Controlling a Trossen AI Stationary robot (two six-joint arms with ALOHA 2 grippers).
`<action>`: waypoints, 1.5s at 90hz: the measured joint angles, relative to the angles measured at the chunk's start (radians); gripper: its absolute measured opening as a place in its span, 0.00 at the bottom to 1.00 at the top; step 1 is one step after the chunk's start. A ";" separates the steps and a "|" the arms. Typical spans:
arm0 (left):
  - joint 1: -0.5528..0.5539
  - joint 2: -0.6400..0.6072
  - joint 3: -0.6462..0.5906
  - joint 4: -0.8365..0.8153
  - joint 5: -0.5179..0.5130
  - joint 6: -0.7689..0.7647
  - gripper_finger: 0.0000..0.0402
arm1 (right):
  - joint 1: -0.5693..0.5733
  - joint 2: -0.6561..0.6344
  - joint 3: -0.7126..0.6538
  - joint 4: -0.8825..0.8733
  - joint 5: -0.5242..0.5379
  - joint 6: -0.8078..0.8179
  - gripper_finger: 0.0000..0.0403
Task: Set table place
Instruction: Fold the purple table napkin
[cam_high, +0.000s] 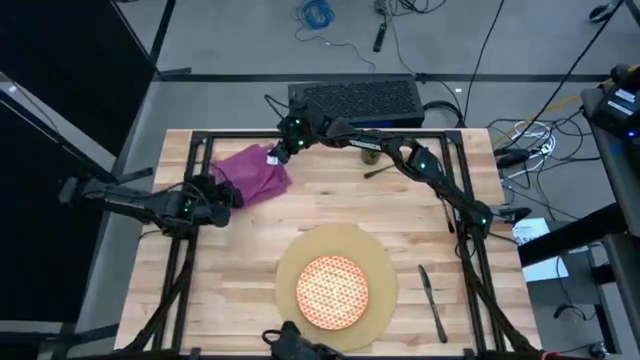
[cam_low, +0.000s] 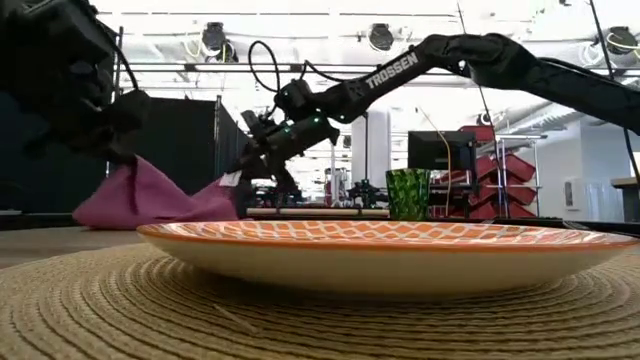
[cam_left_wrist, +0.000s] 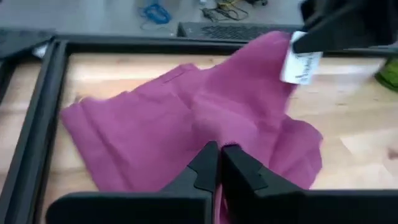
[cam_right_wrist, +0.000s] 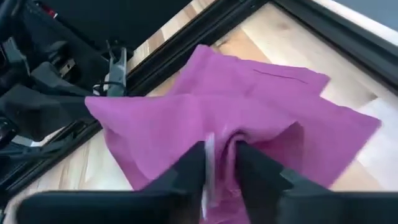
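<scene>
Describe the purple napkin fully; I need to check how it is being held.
The purple napkin is a soft, crumpled cloth with a white tag, lying at the far left of the table. The left gripper is shut on one edge and the right gripper pinches the opposite edge by the tag, lifting it slightly. Its middle sags onto the wood.

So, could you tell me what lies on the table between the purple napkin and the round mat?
Nothing: the high view shows only bare table between the napkin and the mat.
</scene>
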 joint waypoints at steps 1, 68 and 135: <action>0.000 0.000 0.000 0.000 -0.008 0.001 0.03 | 0.000 0.000 0.000 0.005 0.007 0.004 0.29; -0.022 -0.044 0.091 0.135 0.436 0.367 0.21 | -0.012 -0.038 0.000 -0.226 -0.175 -0.134 0.23; 0.046 0.296 0.098 -0.010 0.505 0.373 0.06 | -0.010 -0.203 0.001 -0.392 -0.063 -0.275 0.00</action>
